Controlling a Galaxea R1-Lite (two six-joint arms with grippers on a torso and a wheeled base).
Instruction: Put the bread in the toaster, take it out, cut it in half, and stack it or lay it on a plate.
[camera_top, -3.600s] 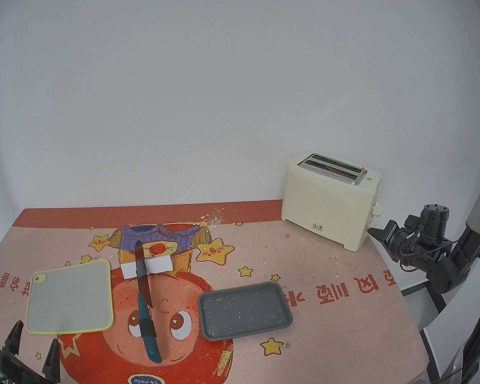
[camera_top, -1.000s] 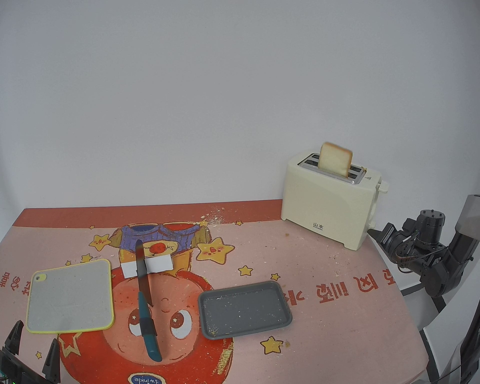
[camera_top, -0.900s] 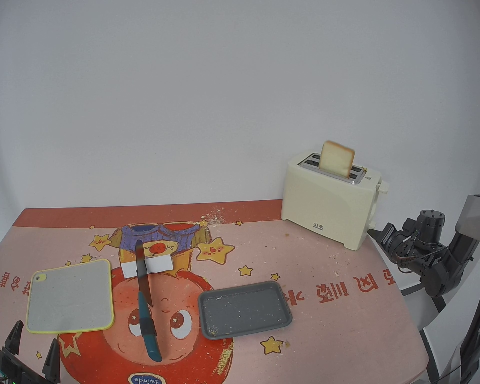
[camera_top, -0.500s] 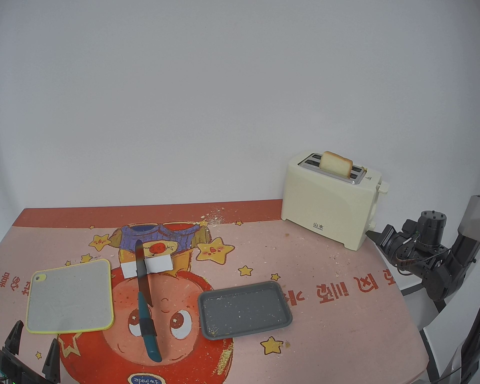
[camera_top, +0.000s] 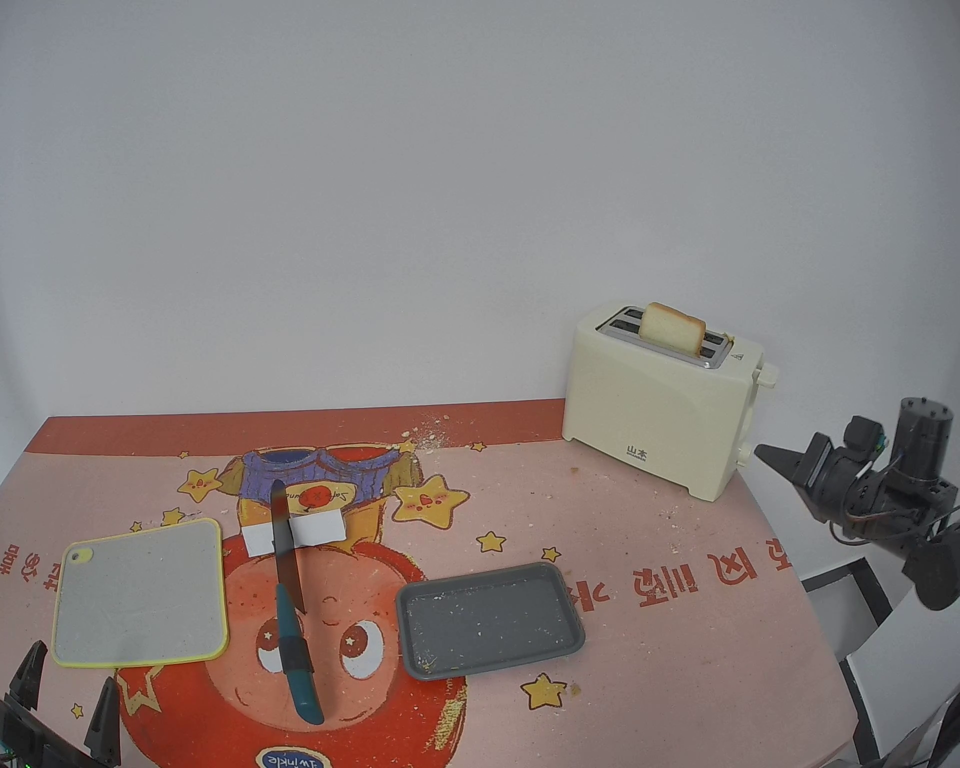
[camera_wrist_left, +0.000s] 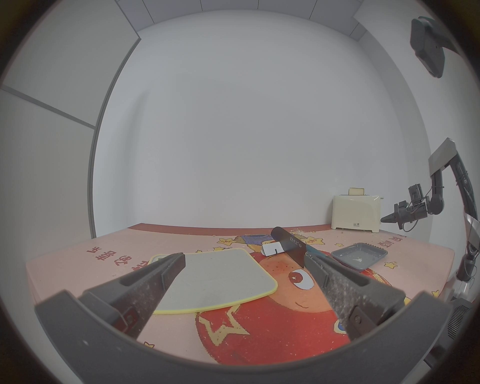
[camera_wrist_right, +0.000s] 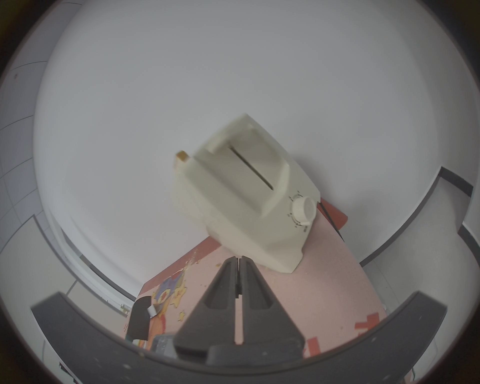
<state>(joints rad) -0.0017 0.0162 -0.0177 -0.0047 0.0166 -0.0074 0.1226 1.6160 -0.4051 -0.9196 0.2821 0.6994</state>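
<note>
Standing on edge in the toaster (camera_top: 655, 420), bread (camera_top: 672, 327) lengthwise along its slot (camera_top: 624, 322); right gripper (camera_top: 775, 457) closed, left gripper (camera_wrist_left: 245, 260) wide.

Plain white wall (camera_top: 400, 180) — pink cartoon-printed table (camera_top: 700, 660) beneath

- Counted one toaster (camera_top: 655, 420).
- Counted one slice of bread (camera_top: 672, 327).
- Counted one knife (camera_top: 288, 612).
- Counted one cutting board (camera_top: 140, 592).
- Counted one grey plate (camera_top: 490, 620).
- Counted one white block (camera_top: 320, 530).

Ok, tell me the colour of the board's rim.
Yellow-green, around the grey board; clearest in the head view.
</note>
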